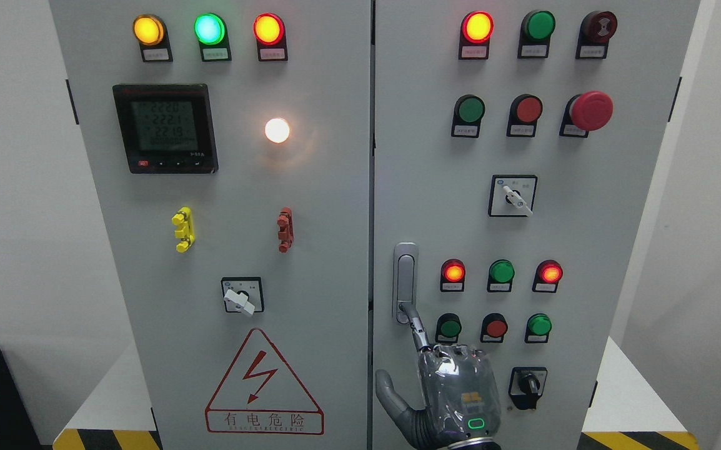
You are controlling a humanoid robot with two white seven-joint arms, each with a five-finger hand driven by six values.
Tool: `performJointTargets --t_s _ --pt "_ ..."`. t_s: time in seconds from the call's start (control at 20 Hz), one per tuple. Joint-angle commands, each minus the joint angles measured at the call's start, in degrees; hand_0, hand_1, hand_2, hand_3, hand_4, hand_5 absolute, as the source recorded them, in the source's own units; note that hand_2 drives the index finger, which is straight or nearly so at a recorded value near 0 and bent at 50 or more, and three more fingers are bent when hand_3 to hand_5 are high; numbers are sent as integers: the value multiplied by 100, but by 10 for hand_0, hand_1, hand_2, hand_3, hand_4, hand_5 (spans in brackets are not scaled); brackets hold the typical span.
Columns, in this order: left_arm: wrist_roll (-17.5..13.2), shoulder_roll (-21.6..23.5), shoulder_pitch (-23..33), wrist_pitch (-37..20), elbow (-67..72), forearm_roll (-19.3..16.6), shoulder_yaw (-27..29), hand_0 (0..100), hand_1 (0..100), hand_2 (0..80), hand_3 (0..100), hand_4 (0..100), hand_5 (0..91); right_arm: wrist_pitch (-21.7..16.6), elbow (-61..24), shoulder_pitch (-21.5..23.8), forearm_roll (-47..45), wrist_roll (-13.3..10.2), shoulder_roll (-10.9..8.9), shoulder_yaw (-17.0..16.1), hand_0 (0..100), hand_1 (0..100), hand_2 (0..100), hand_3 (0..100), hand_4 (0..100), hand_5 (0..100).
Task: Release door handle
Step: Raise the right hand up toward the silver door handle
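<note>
The right hand (457, 390) rises from the bottom edge with one finger (415, 325) stretched up to touch the lower end of the door handle (405, 282) on the right cabinet door (616, 250), the others curled back, apparently so it can pull clear.
</note>
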Motion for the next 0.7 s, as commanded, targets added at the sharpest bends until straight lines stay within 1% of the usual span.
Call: performJointTargets --t_s 0.0,0.65 --pt "3 0 0 1 -114 0 -123 0 0 23 86 13 0 12 71 -4 4 129 -4 -23 382 276 28 1000 1000 989" --pt "3 0 0 1 -114 0 -123 0 0 22 92 12 0 21 71 40 4 156 5 -14 381 272 37 1000 1000 986"
